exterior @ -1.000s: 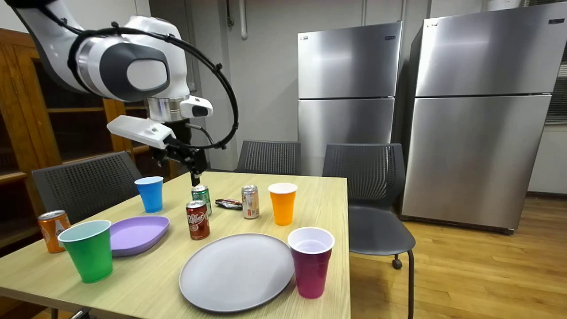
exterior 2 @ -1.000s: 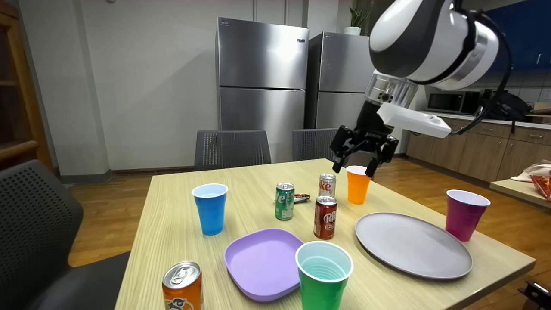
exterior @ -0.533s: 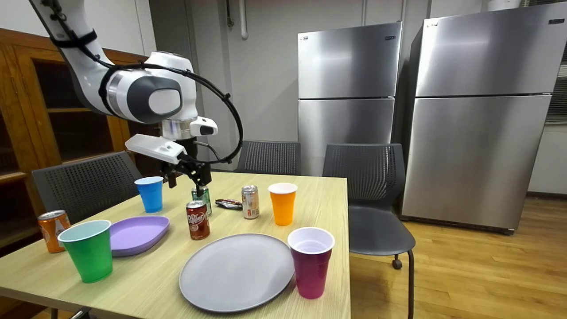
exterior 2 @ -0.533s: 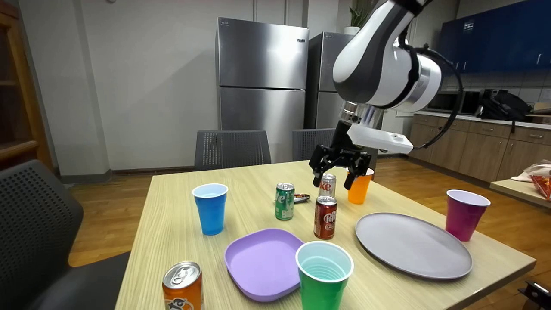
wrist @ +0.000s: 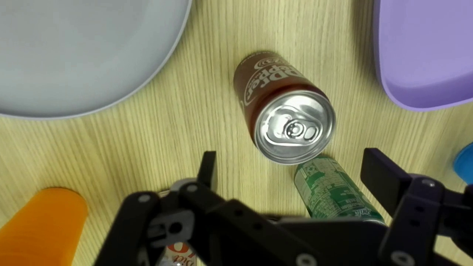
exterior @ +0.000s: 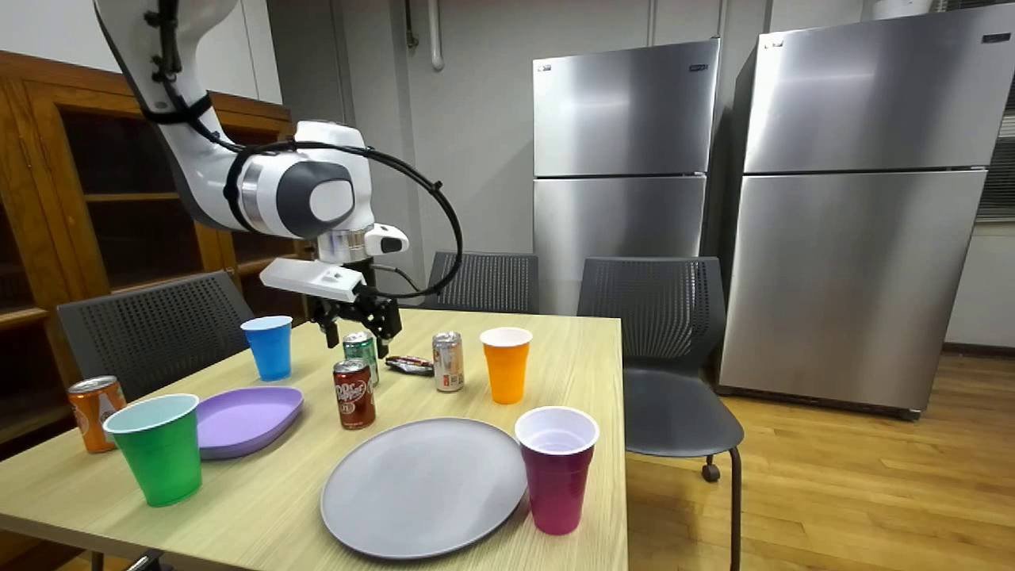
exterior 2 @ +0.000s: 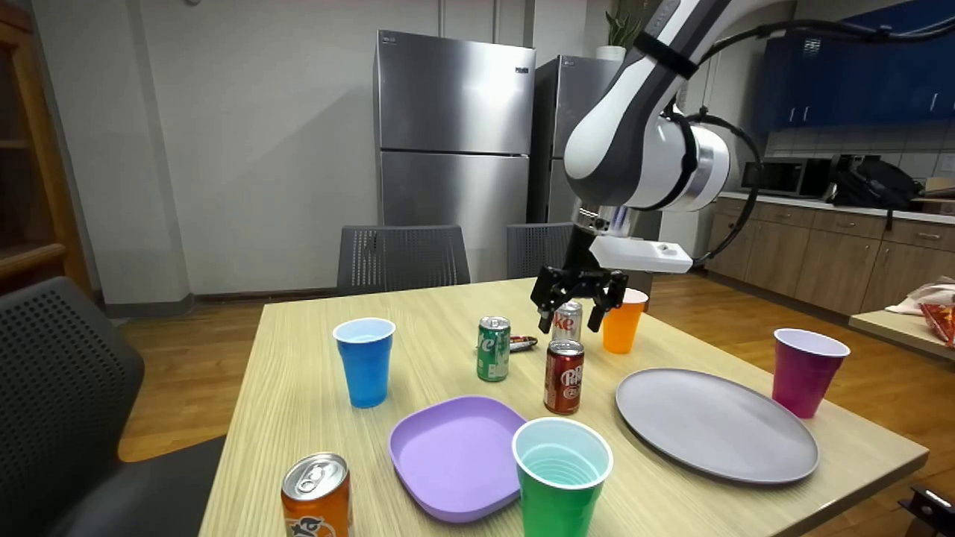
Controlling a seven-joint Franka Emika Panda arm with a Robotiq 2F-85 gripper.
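My gripper (exterior: 357, 347) is open and empty above the table, among the cans. In an exterior view the gripper (exterior 2: 570, 326) stands above and behind the dark red Dr Pepper can (exterior 2: 564, 379). In the wrist view the Dr Pepper can (wrist: 275, 79) stands upright, its silver lid just ahead of the gap between the fingertips (wrist: 290, 150). The green Sprite can (wrist: 334, 188) shows between the fingers, partly hidden by the gripper. The silver Diet Coke can (exterior: 449, 363) is mostly hidden behind the gripper in the wrist view. A dark wrapped bar (exterior: 410, 365) lies beside it.
An orange cup (exterior: 507, 369), a blue cup (exterior: 270, 353), a green cup (exterior: 158, 460) and a maroon cup (exterior: 557, 484) stand on the table. A grey plate (exterior: 424, 488), a purple plate (exterior 2: 459, 455) and an orange can (exterior 2: 317, 500) are there too. Chairs (exterior: 650, 317) surround it.
My gripper has come down closer to the cans, moving rightward in an exterior view and leftward in an exterior view from elsewhere. It stays open. The table objects have not moved.
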